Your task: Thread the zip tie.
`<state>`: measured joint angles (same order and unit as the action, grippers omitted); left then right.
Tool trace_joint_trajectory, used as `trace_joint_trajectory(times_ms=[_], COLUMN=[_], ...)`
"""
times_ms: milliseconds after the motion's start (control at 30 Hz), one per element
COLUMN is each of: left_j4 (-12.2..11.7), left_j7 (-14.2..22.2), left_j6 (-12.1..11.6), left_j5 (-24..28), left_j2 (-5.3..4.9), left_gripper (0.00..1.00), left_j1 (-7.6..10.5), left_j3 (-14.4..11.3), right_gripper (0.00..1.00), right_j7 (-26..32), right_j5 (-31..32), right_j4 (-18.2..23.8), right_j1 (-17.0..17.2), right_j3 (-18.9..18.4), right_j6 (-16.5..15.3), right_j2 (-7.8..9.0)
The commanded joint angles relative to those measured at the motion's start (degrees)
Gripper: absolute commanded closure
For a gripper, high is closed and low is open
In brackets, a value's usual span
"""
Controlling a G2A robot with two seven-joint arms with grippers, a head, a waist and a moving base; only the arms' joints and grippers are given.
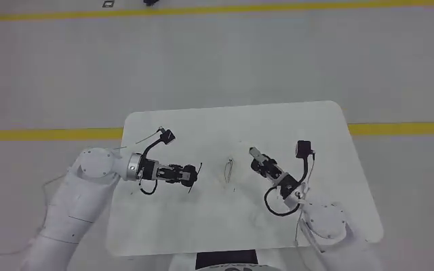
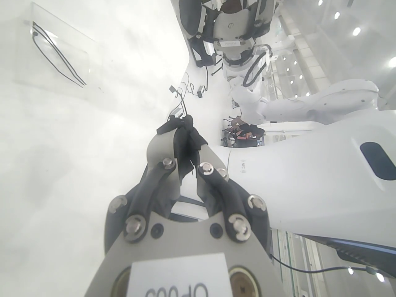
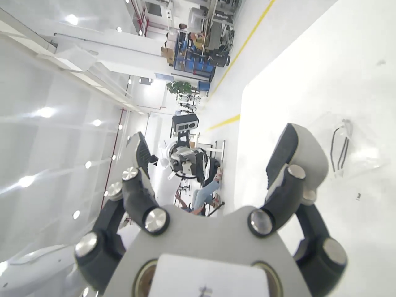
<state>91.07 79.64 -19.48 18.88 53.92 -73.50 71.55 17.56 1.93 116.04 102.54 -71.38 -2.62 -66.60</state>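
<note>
White table (image 1: 203, 135) bears clear plastic (image 2: 72, 47) with a zip tie (image 1: 230, 169)

The rig I'm driving sits in a big robotics lab hall, not anyone's house: pale glossy floor with yellow tape lines (image 1: 203, 10), rows of bright ceiling lights (image 3: 71, 19), metal racks of blue bins (image 3: 193, 63), and another white robot on a stand (image 3: 182, 159) past the far edge of my white rounded table (image 1: 237, 118).

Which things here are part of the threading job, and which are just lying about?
Job: zip tie in the left gripper; clear bag of zip ties; open right gripper.
Lying about: dark speck on the table; yellow floor line.
</note>
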Motion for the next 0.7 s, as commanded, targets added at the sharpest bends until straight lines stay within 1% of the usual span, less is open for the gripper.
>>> trace_joint_trajectory(times_ms=[0, 100, 167, 233, 300, 367, 400, 667], left_j4=[0.0, 0.0, 0.0, 0.0, 0.0, 0.0, 0.0, 0.0], left_j7=[0.0, 0.0, 0.0, 0.0, 0.0, 0.0, 0.0, 0.0], left_j6=[0.0, 0.0, 0.0, 0.0, 0.0, 0.0, 0.0, 0.0], left_j5=[0.0, 0.0, 0.0, 0.0, 0.0, 0.0, 0.0, 0.0], left_j2=[0.00, 0.00, 0.00, 0.00, 0.00, 0.00, 0.00, 0.00], left_gripper=[1.00, 1.00, 1.00, 1.00, 1.00, 1.00, 1.00, 1.00], left_j1=[0.00, 0.00, 0.00, 0.00, 0.00, 0.00, 0.00, 0.00], left_j3=[0.0, 0.0, 0.0, 0.0, 0.0, 0.0, 0.0, 0.0], right_gripper=[0.00, 0.00, 0.00, 0.00, 0.00, 0.00, 0.00, 0.00], right_j7=[2.2, 7.3, 10.0, 10.7, 10.7, 11.1, 11.2, 11.2], right_j5=[0.8, 1.8, 2.0, 1.0, -2.2, -4.5, -5.2, -5.2], right_j4=[-0.8, -4.0, -7.0, -9.6, -12.7, -15.2, -16.2, -16.2], right_j1=[-2.3, -7.2, -10.9, -13.7, -16.5, -19.0, -19.7, -19.7], right_j3=[3.8, 9.6, 13.1, 15.6, 17.5, 18.7, 19.0, 19.0], right_j6=[0.9, 1.9, 1.6, 1.0, -0.1, -2.5, -3.2, -3.2], right_j2=[-0.33, -0.95, -1.53, -2.13, -2.90, -3.49, -3.65, -3.65])
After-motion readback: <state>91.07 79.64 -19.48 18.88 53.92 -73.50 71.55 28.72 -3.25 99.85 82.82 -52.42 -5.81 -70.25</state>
